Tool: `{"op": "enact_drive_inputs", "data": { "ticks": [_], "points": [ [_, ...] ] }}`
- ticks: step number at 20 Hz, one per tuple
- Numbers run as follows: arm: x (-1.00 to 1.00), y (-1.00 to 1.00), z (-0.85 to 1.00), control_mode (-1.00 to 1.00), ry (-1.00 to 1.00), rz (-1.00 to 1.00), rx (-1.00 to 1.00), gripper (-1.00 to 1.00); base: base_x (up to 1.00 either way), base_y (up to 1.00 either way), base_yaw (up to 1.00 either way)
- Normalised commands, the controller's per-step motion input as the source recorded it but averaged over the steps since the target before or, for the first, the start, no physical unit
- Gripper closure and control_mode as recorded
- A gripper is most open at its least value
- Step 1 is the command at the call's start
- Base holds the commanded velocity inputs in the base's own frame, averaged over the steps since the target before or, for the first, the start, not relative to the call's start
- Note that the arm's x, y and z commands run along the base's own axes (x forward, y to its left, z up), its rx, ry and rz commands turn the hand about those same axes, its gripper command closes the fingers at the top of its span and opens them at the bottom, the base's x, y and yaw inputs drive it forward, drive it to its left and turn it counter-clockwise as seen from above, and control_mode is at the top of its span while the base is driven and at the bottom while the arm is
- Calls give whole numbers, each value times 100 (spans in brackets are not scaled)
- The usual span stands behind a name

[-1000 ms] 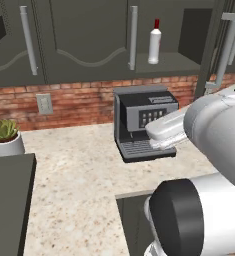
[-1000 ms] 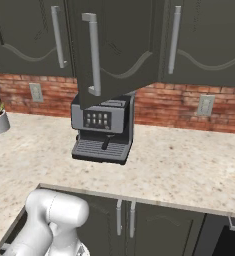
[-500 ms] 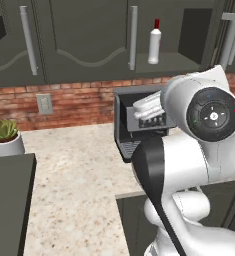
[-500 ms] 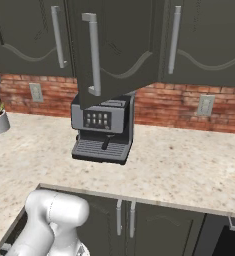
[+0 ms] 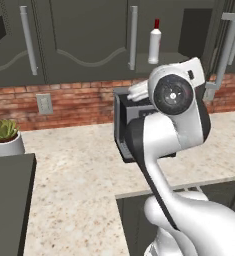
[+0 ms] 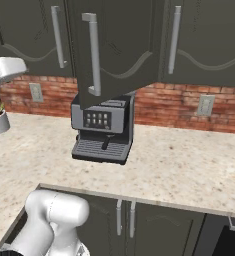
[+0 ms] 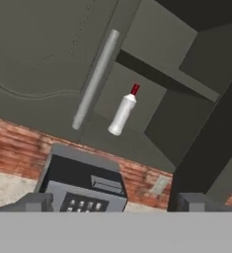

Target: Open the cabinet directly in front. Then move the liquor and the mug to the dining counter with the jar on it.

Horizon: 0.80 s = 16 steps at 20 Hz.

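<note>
Left base view: speckled beige worktop (image 5: 79, 175), red brick backsplash (image 5: 79, 102).

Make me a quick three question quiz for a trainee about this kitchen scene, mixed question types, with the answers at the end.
1. True or false: the cabinet has a door swung open.
2. What stands on the worktop below that cabinet? A) a toaster B) a coffee machine C) a kettle
3. Fill in: the liquor has a ___ cap.

Key
1. True; the bottle shows on the shelf inside.
2. B, the coffee machine.
3. Red.
</note>
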Motion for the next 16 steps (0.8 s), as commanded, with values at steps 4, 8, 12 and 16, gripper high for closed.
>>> {"op": "enact_drive_inputs", "data": {
  "ticks": [4, 8, 12, 16],
  "points": [
    [65, -33, 0, -100, 0, -15, 0, -100, 0, 0, 0],
    [57, -43, 0, -100, 0, -19, 0, -100, 0, 0, 0],
    [49, -45, 0, -100, 0, -20, 0, -100, 0, 0, 0],
    [34, -43, 0, -100, -1, -23, -2, -100, 0, 0, 0]
  ]
}}
